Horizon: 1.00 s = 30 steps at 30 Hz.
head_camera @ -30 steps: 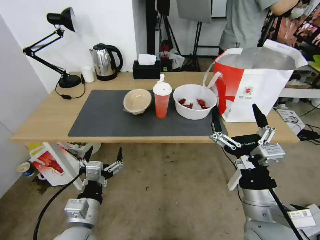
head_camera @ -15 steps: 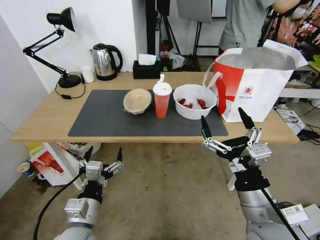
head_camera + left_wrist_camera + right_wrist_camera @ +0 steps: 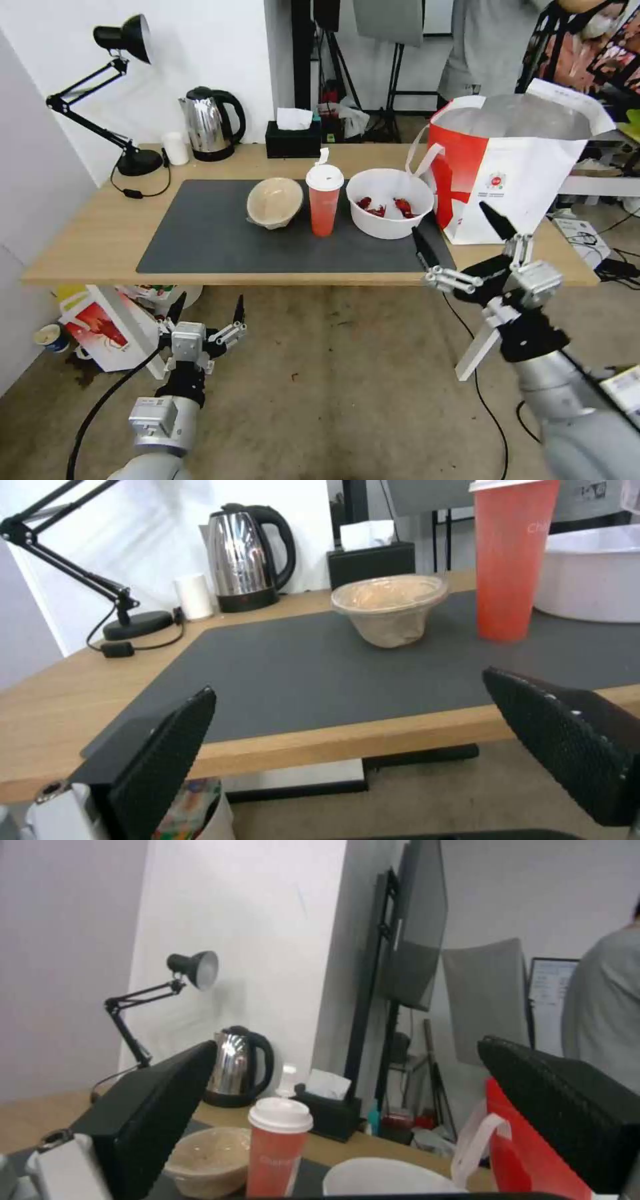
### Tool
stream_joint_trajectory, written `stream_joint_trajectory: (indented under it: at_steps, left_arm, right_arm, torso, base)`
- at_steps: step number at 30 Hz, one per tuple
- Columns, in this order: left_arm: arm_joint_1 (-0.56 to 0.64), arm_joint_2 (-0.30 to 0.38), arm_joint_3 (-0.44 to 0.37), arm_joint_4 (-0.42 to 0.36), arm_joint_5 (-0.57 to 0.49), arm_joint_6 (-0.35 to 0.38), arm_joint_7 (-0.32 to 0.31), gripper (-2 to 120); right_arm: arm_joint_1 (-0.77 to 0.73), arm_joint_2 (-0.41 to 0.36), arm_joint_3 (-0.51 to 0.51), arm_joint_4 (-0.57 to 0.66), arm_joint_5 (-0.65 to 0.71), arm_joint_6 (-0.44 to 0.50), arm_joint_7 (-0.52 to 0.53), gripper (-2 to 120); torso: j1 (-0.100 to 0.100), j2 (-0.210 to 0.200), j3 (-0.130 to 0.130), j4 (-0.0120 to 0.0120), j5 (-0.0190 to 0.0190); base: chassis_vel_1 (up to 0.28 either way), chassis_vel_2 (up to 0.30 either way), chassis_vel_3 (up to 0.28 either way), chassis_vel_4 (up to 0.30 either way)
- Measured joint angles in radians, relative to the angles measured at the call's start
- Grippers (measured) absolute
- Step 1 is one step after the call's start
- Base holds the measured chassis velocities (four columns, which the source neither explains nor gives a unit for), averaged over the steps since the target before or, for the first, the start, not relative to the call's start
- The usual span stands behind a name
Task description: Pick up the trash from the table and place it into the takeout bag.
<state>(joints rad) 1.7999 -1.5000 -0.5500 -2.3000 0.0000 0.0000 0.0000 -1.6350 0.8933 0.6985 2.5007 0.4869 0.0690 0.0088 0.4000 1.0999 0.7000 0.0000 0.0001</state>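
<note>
**Q:** Trash and the other task items: where do you find each one, largest first?

**A:** Start with the table (image 3: 87, 233), a long light-wood top carrying a dark grey mat (image 3: 220, 233). Next, locate the takeout bag (image 3: 520, 173) standing upright at the table's right end, mouth open, silver lining showing, with its near left corner at the mat's right edge. You will find all three pieces of trash in a row on the mat: the white bowl (image 3: 387, 223) with red scraps just left of the bag, the red cup (image 3: 323, 203) with its white lid just beside that bowl, and the beige bowl (image 3: 273, 200) just left of the cup, upright so that its opening faces up. None of the three is in the bag.

**Q:** What do you read for the grippers?

**A:** Note the right gripper (image 3: 460, 240) raised at the table's front edge, below the white bowl and the bag. Its two black fingers are spread wide, with nothing between them. Its wrist camera looks across the red cup (image 3: 280, 1145) toward the kettle (image 3: 237, 1072) and lamp (image 3: 170, 990). The left gripper (image 3: 207, 310) hangs low in front of the table, below its edge, fingers likewise apart and holding nothing. Its wrist camera faces the beige bowl (image 3: 390, 607).
</note>
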Motion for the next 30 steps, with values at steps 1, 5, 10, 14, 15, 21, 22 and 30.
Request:
stream_joint_trajectory:
  at_steps: [1,5,10,14,15,21,22,30]
  left_arm:
    - [0.0,0.0,0.0,0.0,0.0,0.0,0.0,100]
    - [0.0,0.0,0.0,0.0,0.0,0.0,0.0,100]
    - [0.0,0.0,0.0,0.0,0.0,0.0,0.0,100]
    - [0.0,0.0,0.0,0.0,0.0,0.0,0.0,100]
    - [0.0,0.0,0.0,0.0,0.0,0.0,0.0,100]
    - [0.0,0.0,0.0,0.0,0.0,0.0,0.0,100]
    - [0.0,0.0,0.0,0.0,0.0,0.0,0.0,100]
    - [0.0,0.0,0.0,0.0,0.0,0.0,0.0,100]
  right_arm:
    - [0.007,-0.013,0.006,0.0,0.017,-0.007,-0.002,100]
    - [0.034,-0.051,0.015,0.0,0.068,-0.036,-0.008,100]
    - [0.062,-0.09,0.017,0.0,0.113,-0.073,-0.019,100]
    - [0.105,-0.147,0.022,0.0,0.178,-0.118,-0.022,100]
    - [0.118,-0.165,0.026,0.0,0.192,-0.123,-0.024,100]
    - [0.164,-0.263,0.06,-0.015,0.218,-0.122,-0.036,100]
    - [0.182,-0.29,0.064,-0.031,0.223,-0.122,-0.036,100]
    - [0.268,-0.46,0.126,-0.102,0.34,-0.169,-0.059,100]
  torso:
    - [0.0,0.0,0.0,0.0,0.0]
    - [0.0,0.0,0.0,0.0001,0.0]
    - [0.0,0.0,0.0,0.0001,0.0]
    - [0.0,0.0,0.0,0.0,0.0001]
    - [0.0,0.0,0.0,0.0,0.0]
    - [0.0,0.0,0.0,-0.0002,-0.0001]
    - [0.0,0.0,0.0,0.0001,0.0]
    - [0.0,0.0,0.0,0.0,0.0]
  base:
    - [0.0,0.0,0.0,0.0]
    - [0.0,0.0,0.0,0.0]
    - [0.0,0.0,0.0,0.0]
    - [0.0,0.0,0.0,0.0]
    - [0.0,0.0,0.0,0.0]
    - [0.0,0.0,0.0,0.0]
    - [0.0,0.0,0.0,0.0]
    - [0.0,0.0,0.0,0.0]
